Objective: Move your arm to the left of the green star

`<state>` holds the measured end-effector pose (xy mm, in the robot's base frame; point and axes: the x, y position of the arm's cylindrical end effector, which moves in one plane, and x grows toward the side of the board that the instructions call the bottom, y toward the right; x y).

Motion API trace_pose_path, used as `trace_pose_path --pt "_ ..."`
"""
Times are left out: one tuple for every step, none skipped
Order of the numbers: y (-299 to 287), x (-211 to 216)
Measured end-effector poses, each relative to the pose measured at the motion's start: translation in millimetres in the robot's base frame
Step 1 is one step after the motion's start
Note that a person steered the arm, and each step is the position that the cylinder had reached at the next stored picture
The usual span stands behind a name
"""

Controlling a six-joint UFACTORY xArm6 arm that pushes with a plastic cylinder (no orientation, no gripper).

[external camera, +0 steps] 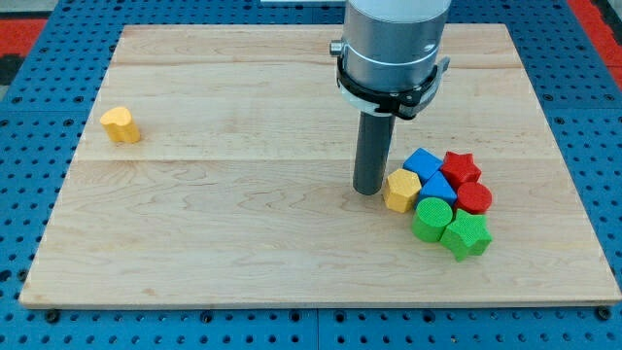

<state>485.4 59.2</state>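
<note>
Lab robot test bench. Light wooden tabletop (243, 224) sits on a blue perforated mounting grid (29, 146), red grid panels at the view's top corners (39, 19). Grey industrial arm housing (394, 44) hangs over it. Small coloured toy blocks only, e.g. a yellow heart block (120, 125). No household clutter.
</note>
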Motion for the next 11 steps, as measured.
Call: trace_pose_path --pt "0.0 0.0" --pt "-4.4 5.8" --pt "-5.1 9.5" --pt "-17.6 30.8" --pt "-22.3 44.9" --pt "-22.3 48.7" --pt "-11.3 55.1" --pt "2.2 61.6" --pt "2.2 68.7" --pt "2.3 68.7" --pt "2.3 70.5"
